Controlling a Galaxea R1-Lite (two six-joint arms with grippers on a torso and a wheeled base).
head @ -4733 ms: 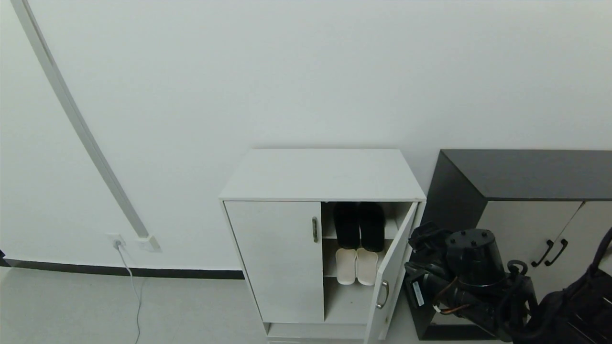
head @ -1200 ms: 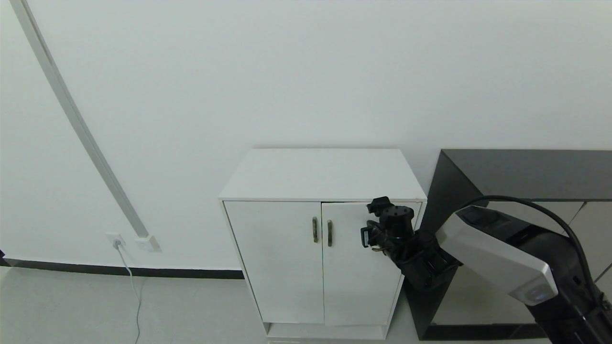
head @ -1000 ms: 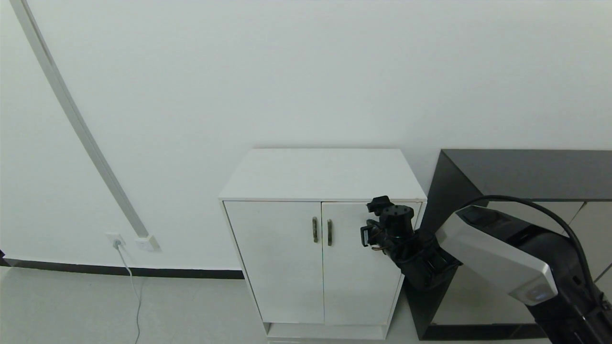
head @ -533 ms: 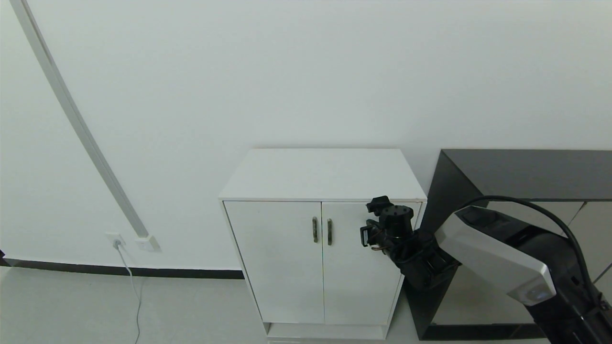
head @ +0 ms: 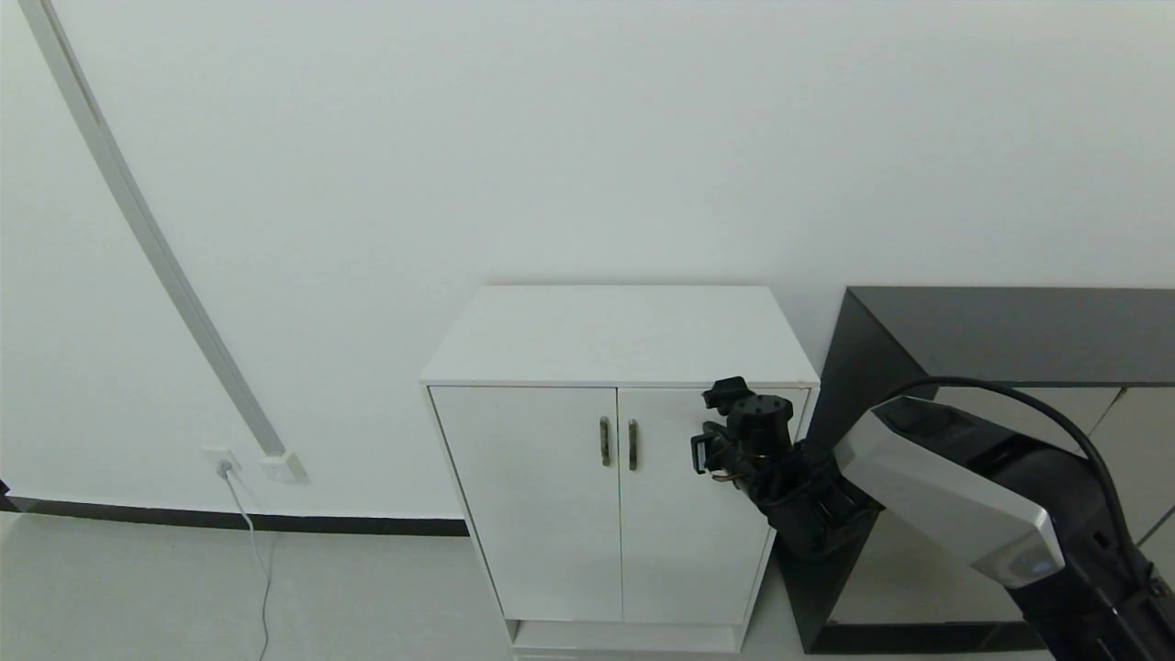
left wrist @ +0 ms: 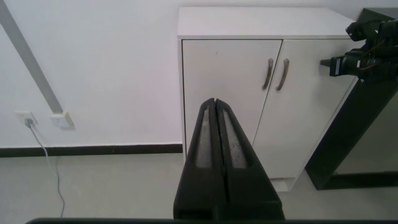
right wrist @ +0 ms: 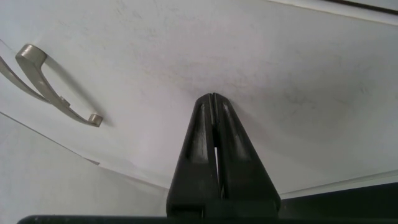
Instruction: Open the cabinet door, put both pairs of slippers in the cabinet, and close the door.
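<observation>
My right pincer [right wrist: 214,99] is clenched, its tip against the shut right door [head: 684,532] of the cabinet [head: 615,335]. My left pincer [left wrist: 215,104], clenched too, hangs well back from it.

The right arm [head: 945,487] is showing a light grey, rounded shell over a black body, and a thick black cable [head: 959,377] is arching above it. Its wrist is looking black and bulky, with a round cap and a thin brownish wire beside it. The right end effector [right wrist: 213,98] and the left end effector [left wrist: 214,101] are each presenting two long black fingers with greyish faces, narrowing toward the tip.
</observation>
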